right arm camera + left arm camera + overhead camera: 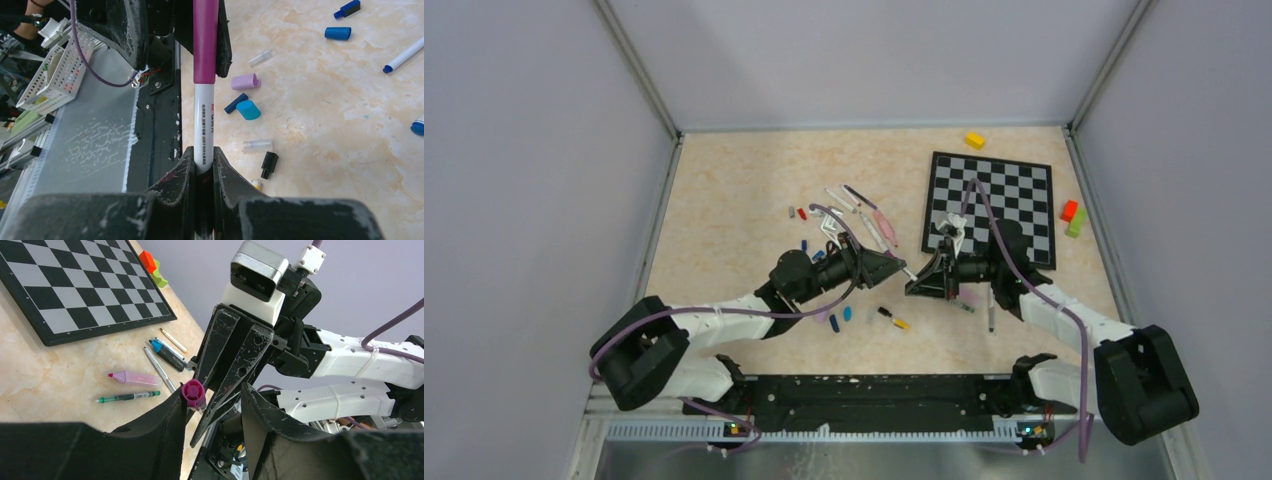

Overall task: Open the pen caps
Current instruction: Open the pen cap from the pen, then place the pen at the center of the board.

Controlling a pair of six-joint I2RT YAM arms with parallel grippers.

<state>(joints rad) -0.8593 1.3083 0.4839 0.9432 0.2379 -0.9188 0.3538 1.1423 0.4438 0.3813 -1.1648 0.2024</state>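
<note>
One pen (pixel 204 120): white barrel, held off the surface (pixel 325 125)
Right gripper (pixel 204 155): clenched on the barrel
Left gripper (pixel 212 390): partly parted, not clamped
Magenta cap (pixel 194 391): on the pen's end, between Left gripper's fingers, against one

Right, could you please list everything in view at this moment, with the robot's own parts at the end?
chessboard: one, black and white, far right of the table
yellow block: one, beyond the board
red block and green block: one each, side by side right of the board
loose pens: several, pink, green and others, lying near the board
loose pen caps: at least eight, lilac, blue, navy, black, clear, on the table by the arms
magenta-capped pen: one, white barrel, held between the grippers
right gripper: shut on the barrel
left gripper: jaws apart around the magenta cap
</note>
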